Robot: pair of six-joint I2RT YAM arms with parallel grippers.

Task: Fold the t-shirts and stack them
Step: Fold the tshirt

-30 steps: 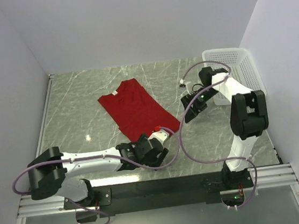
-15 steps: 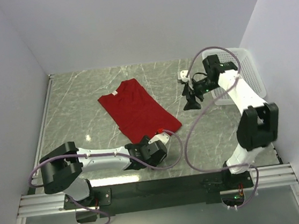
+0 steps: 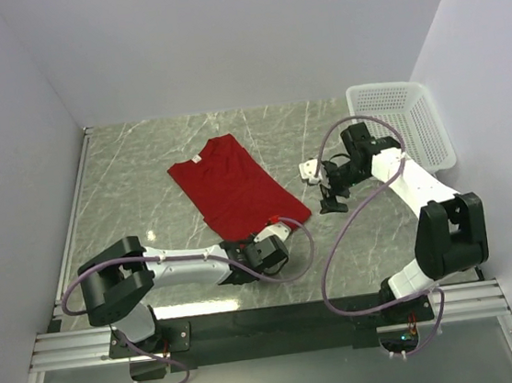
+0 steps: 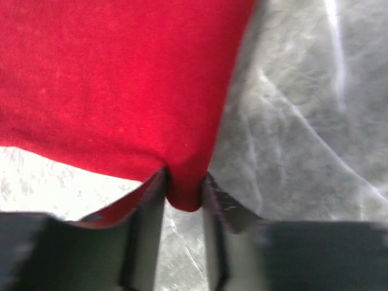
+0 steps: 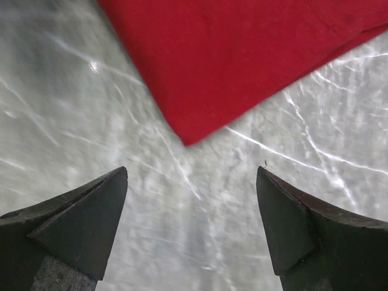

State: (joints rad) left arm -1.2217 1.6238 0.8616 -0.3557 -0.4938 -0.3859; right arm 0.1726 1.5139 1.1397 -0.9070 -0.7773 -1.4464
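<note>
Fold grasp under way: left pincer [image 4: 183,191] pinches the deep red cloth t-shirt [image 3: 232,187] at its hem; right pincer [image 5: 191,176] is wide open and empty. Next: right should grip the corner ahead.

The pictures show one deep red t-shirt [image 3: 232,187]. One white mesh basket [image 3: 383,88] stands at the far right corner of the one grey marbled worktop [image 3: 134,178]. There are two robot arms, a left arm [image 3: 185,262] and a right arm [image 3: 408,183]. Each arm ends in one hand, so there are two hands: the left hand [image 4: 184,182] and the right hand [image 5: 191,176]. Each hand has two fingers [image 5: 91,212], four in all. There are two purple cables [image 3: 325,267], one looping along each arm.
</note>
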